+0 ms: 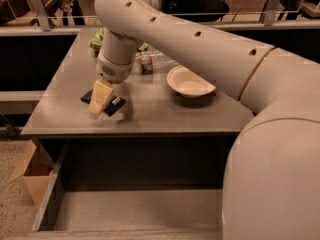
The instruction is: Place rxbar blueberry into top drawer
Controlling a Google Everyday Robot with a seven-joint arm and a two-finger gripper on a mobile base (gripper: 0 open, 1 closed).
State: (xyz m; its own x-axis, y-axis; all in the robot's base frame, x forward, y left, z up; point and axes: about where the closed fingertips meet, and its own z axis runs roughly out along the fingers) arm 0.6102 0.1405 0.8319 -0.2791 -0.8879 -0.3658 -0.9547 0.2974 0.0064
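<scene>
1. The rxbar blueberry (pixel 116 104) lies flat near the front edge of the surface (pixel 165 115), with bare room around it. A white bowl (pixel 190 82) sits well apart from it.
2. The top drawer (pixel 140 210) stands open below that front edge.
3. The arm reaches down from above. The gripper (pixel 99 102) tilts down onto the bar, but I cannot tell how far open it is; it does not yet have hold.

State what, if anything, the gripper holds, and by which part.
It holds nothing yet. The gripper sits over the rxbar blueberry, which lies flat on the desk.
</scene>
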